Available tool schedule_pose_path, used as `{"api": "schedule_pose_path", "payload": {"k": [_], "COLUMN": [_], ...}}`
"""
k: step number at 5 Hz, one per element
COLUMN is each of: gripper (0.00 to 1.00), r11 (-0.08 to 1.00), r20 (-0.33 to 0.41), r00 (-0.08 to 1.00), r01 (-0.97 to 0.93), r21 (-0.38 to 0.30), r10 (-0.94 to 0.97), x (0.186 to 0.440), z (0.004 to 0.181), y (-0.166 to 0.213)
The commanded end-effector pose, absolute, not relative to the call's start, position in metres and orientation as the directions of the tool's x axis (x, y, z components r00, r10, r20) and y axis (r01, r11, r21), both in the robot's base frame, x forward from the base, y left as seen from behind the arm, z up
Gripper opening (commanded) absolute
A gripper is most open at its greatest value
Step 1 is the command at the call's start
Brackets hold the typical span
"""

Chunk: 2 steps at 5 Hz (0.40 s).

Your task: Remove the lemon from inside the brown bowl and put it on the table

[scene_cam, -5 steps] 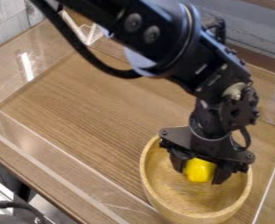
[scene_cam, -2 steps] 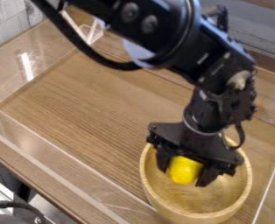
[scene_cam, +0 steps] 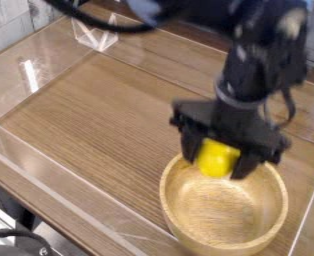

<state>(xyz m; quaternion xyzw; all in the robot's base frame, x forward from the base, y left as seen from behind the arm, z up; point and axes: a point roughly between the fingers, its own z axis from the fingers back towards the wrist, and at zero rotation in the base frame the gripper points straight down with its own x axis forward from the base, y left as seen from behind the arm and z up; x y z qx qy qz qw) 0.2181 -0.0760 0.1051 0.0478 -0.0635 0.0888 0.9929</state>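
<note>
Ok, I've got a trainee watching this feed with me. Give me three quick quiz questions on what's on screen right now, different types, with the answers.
1. True or false: the lemon is lying on the floor of the brown bowl.
2. Multiple choice: what is the gripper doing? A) open above the table, B) shut on the lemon, C) shut on the bowl's rim.
3. Fill in: the bare stretch of table where the lemon could be set down lies to the ___ of the bowl in the picture.

Key:
1. False, it is held up above the bowl.
2. B.
3. Left.
</note>
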Motion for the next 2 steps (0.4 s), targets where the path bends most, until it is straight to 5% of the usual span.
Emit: {"api": "schedule_pose_path", "payload": {"k": [1,2], "gripper": [0.0,0.0], "r11": [0.975,0.966], "r20": [0.197,0.219], "r00": [0.959,0.946], "r01": [-0.217,-0.255], "r21": [0.042,0.036], "r10": [0.205,0.241], "x": [0.236,0.243], "z": [0.136,0.142], "y": [-0.057,-0.034]}}
